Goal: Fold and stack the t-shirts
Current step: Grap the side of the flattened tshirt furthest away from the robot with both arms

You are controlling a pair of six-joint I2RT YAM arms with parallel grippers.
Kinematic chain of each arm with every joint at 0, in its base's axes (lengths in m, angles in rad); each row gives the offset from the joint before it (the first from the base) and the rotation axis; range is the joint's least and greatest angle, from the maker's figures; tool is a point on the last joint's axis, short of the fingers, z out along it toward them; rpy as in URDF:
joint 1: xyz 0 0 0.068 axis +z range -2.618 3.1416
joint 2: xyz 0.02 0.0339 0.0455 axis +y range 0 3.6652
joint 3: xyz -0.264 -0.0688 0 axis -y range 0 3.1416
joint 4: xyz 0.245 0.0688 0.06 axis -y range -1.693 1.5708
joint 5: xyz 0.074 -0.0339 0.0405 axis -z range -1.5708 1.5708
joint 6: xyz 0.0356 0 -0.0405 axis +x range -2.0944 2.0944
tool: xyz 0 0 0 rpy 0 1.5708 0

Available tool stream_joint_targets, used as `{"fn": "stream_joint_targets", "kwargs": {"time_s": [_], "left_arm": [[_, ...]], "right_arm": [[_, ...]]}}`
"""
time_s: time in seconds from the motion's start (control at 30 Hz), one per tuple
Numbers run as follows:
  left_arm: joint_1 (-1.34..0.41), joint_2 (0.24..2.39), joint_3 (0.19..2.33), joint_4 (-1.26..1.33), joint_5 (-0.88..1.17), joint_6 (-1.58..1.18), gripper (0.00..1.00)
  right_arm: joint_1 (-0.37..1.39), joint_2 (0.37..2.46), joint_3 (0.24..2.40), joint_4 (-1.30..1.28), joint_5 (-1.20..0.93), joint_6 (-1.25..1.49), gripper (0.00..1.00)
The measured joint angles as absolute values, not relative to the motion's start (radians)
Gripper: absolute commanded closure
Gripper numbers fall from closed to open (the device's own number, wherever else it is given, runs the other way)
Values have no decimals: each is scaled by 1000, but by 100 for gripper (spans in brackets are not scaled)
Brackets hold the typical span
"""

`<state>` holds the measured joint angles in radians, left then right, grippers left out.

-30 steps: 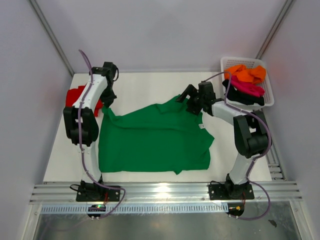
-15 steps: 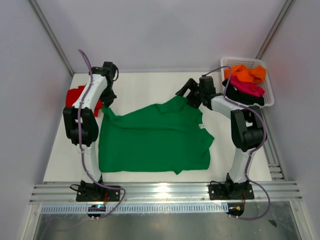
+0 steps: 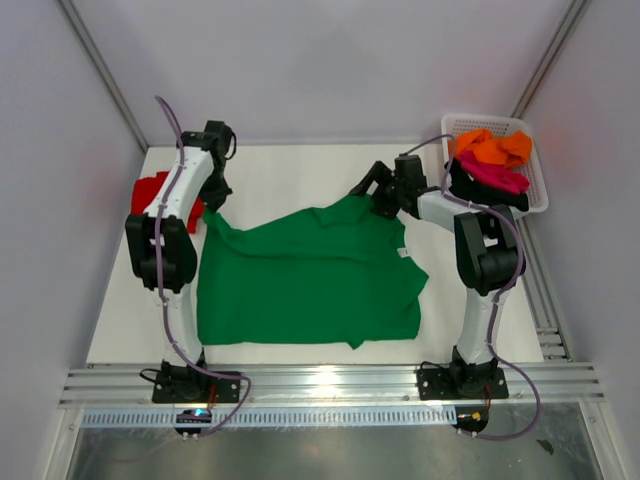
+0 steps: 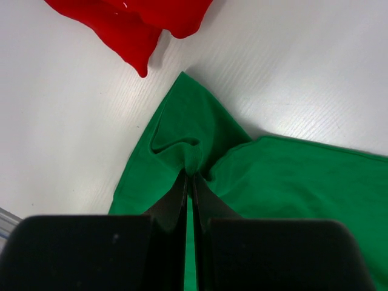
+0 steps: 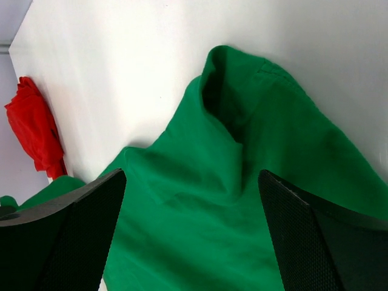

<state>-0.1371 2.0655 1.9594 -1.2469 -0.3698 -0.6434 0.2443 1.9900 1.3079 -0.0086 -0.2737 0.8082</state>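
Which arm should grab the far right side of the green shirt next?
Right. The right claw is open, empty, and poised over the far right edge of the green t-shirt. The left claw is shut on the shirt's far left corner, so it is occupied.

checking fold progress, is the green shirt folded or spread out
Spread out, not folded: the green t-shirt lies mostly flat on the table, one corner pinched in the left claw.

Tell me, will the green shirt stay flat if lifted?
Probably not: the green t-shirt looks floppy, puckering where the left gripper pinches it. It would likely sag and wrinkle, since its edge humps loosely by the open right gripper.
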Motion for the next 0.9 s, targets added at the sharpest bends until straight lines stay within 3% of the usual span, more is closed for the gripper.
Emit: {"fn": "stream_joint_targets", "kwargs": {"time_s": [0.4, 0.8, 0.9], "left_arm": [[-137, 2065, 1961, -1247, -384, -647, 100], [-137, 2065, 1961, -1251, -403, -646, 100], [-137, 2065, 1961, -1251, -406, -646, 100]], "right_arm": [[241, 2035, 1349, -16, -276, 799, 8], [238, 2099, 1399, -17, -292, 793, 15], [238, 2100, 1399, -16, -296, 787, 29]]}}
